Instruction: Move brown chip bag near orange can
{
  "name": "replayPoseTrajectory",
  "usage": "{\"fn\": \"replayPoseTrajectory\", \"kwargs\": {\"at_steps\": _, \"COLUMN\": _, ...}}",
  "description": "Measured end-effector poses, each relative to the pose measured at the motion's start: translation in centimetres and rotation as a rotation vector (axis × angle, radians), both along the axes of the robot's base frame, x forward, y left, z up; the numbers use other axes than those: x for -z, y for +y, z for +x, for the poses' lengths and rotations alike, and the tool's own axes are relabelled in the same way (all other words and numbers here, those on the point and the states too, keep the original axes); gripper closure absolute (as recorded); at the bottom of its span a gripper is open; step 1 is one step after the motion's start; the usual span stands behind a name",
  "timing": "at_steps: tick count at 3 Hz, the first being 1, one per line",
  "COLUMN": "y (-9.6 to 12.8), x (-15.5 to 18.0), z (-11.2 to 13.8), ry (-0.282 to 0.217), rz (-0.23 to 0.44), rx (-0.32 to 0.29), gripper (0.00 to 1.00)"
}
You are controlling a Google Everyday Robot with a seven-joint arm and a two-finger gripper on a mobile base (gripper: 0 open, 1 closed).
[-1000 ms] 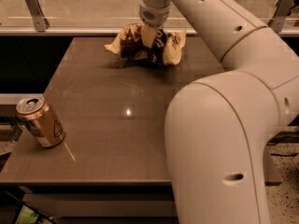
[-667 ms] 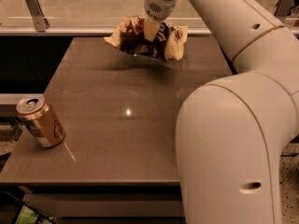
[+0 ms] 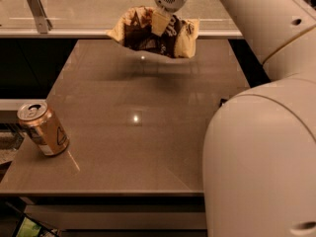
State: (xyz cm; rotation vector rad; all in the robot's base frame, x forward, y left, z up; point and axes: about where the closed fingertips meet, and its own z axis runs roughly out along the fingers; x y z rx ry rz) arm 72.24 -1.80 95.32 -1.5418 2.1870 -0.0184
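Observation:
The brown chip bag (image 3: 153,32) is a crumpled foil bag with a dark brown middle and pale yellow ends. It hangs in the air above the far end of the table. My gripper (image 3: 160,21) is shut on its top middle and holds it up. The orange can (image 3: 43,128) stands tilted at the table's front left edge, silver pull-tab top showing, a dark triangle on its side. The bag is far from the can, across the table.
The brown table (image 3: 143,132) reaches from the can to under the bag. My white arm (image 3: 261,147) fills the right side of the view. A glass rail with a metal bracket (image 3: 37,6) runs behind the table.
The gripper has lifted the chip bag off the table's far end; the bag now hangs above the surface. The can has not moved.

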Motion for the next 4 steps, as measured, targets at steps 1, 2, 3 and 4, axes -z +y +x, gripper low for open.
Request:
{"fn": "replayPoseTrajectory", "kwargs": {"at_steps": 1, "y": 0.6, "x": -1.7, "z": -2.8, "ry": -0.023, "rz": 0.005, "rx": -0.021, "gripper": 1.0}}
{"fn": "replayPoseTrajectory", "kwargs": {"at_steps": 2, "y": 1.1, "x": -2.4, "z": -6.0, "ry": -0.048, "rz": 0.004, "rx": -0.037, "gripper": 1.0}}
{"fn": "replayPoseTrajectory", "kwargs": {"at_steps": 3, "y": 1.2, "x": -2.6, "z": -8.9, "ry": -0.075, "rz": 0.012, "rx": -0.051, "gripper": 1.0}}
{"fn": "replayPoseTrajectory", "kwargs": {"at_steps": 4, "y": 1.5, "x": -2.6, "z": -11.3, "ry": -0.099, "rz": 0.011, "rx": -0.056, "gripper": 1.0}}
